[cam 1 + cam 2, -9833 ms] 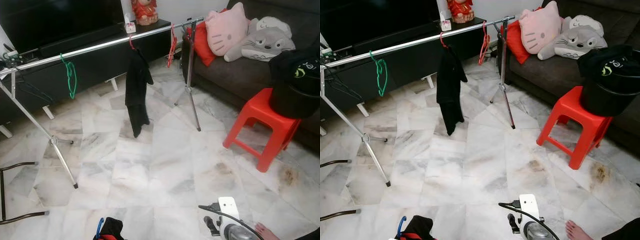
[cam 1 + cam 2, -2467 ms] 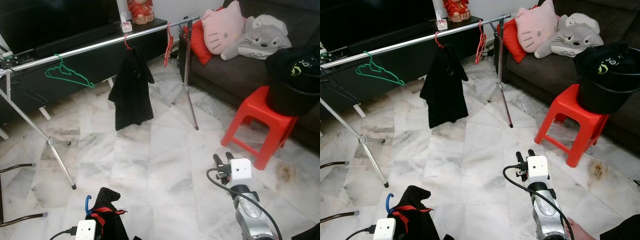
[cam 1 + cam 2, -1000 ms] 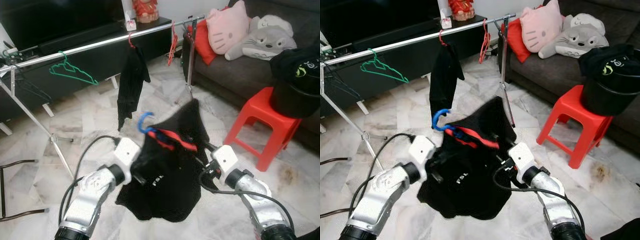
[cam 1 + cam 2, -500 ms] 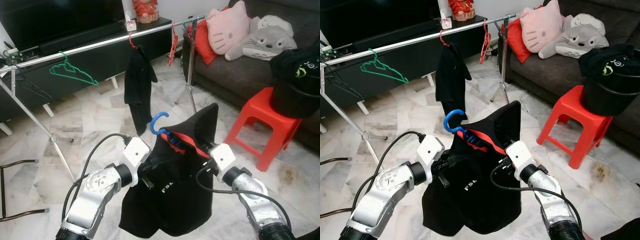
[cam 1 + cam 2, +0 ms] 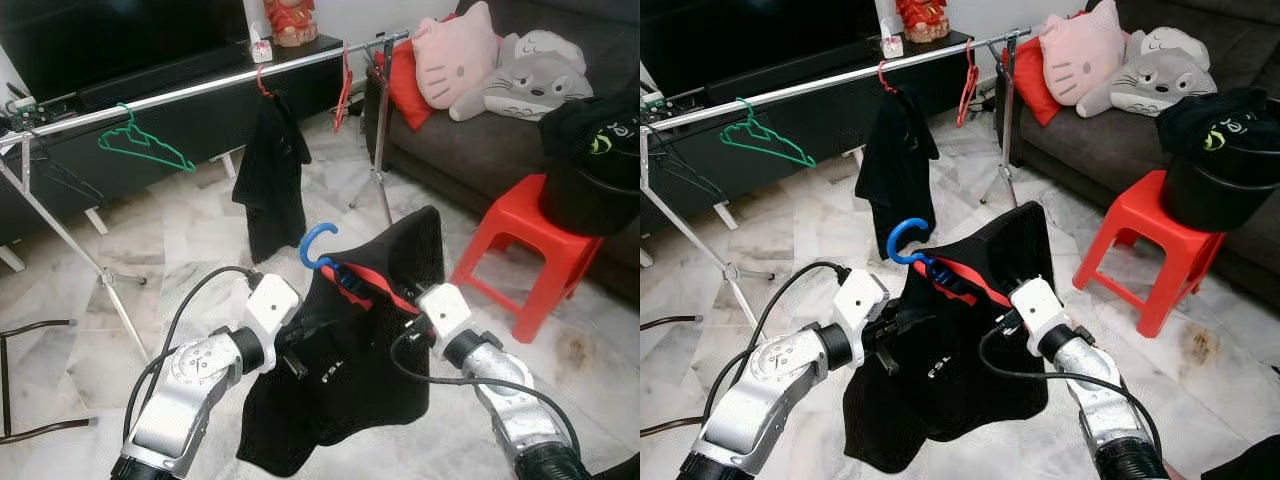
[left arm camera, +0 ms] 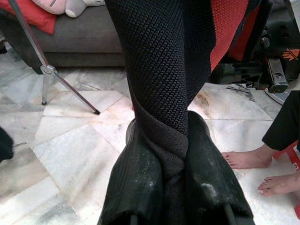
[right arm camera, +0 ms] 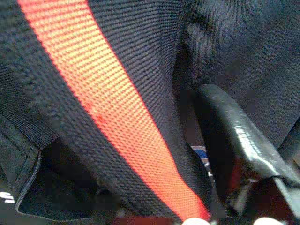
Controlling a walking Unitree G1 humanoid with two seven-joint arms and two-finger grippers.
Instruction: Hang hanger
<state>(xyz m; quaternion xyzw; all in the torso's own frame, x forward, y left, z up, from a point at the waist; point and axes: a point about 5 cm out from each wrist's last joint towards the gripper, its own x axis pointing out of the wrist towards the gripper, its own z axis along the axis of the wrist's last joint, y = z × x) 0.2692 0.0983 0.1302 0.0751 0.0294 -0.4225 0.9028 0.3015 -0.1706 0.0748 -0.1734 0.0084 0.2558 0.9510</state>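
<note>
A black garment (image 5: 350,370) with red trim hangs on a blue hanger, whose hook (image 5: 314,243) sticks up above the collar. Both grippers hold it up in front of me. My left gripper (image 5: 303,348) is shut on a twisted fold of the black fabric (image 6: 164,117), pinched between its fingers (image 6: 140,173). My right gripper (image 5: 408,322) grips the garment's other shoulder; its finger (image 7: 234,136) presses against the cloth beside the red stripe (image 7: 112,103). Ahead stands the silver clothes rail (image 5: 190,92).
On the rail hang a green hanger (image 5: 145,148), a black garment on a red hanger (image 5: 272,175) and another red hanger (image 5: 344,85). A red stool (image 5: 520,255) with a black bucket (image 5: 590,185) stands at the right before a sofa (image 5: 470,150). A person's bare feet (image 6: 248,159) are nearby.
Both arms have risen from low at my front, bringing the garment on the blue hanger up. In the last half second it barely shifted. The black garment on the rail sways.
</note>
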